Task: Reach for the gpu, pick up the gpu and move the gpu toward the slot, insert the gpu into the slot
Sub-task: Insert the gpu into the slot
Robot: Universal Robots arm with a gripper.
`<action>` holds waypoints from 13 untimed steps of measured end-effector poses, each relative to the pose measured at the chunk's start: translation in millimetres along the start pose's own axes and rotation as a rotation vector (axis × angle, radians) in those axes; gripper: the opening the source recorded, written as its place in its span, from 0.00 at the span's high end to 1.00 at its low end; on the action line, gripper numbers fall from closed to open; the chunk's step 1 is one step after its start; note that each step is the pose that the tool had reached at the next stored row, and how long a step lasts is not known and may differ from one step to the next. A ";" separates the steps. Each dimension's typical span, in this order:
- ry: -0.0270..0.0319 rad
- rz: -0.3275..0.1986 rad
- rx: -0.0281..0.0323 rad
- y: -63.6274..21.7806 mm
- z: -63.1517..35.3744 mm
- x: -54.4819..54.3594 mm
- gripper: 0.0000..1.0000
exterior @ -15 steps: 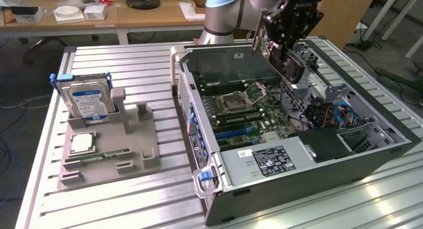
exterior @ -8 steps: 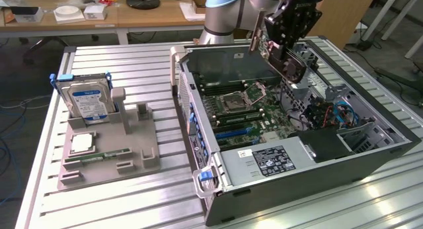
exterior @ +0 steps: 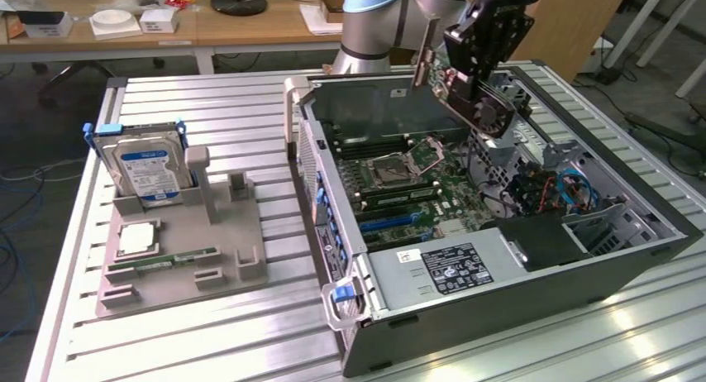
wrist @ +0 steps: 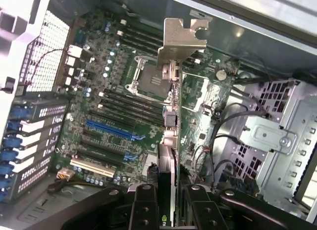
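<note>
Fingers (wrist: 143,210) clamped on the gpu (wrist: 168,118), which hangs edge-on, tilted, above the open case (exterior: 530,291), apart from the blue slot (wrist: 111,131). Risk: lowering misaligned, the card's edge may strike the black memory slots (wrist: 131,98).

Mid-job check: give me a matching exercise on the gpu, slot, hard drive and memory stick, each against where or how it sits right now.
Column 1:
1. gpu
2. slot
3. hard drive
4. memory stick

Column 2:
A. lying flat on the grey fixture
B. held in the end effector above the open case
C. standing upright in the grey fixture
D. blue, empty, on the motherboard

Pairs: 1-B, 2-D, 3-C, 4-A
</note>
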State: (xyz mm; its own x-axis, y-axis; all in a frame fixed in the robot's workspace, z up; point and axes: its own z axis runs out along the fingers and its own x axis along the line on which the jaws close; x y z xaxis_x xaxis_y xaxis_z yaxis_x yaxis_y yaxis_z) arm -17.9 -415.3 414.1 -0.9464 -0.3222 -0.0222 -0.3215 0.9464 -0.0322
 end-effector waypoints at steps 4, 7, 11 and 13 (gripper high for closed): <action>-0.0018 -0.056 -0.0012 0.0 0.1 0.0 0.74; -0.0030 -0.097 -0.0021 0.0 0.2 0.0 0.74; -0.0045 -0.141 -0.0032 0.0 0.2 0.0 0.74; -0.0052 -0.163 -0.0036 0.0 0.2 0.0 0.74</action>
State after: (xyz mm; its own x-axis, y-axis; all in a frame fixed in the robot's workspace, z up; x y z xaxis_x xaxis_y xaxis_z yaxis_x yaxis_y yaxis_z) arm -17.9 -415.3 413.9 -0.8815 -0.4716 -0.0222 -0.4708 0.8816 -0.0322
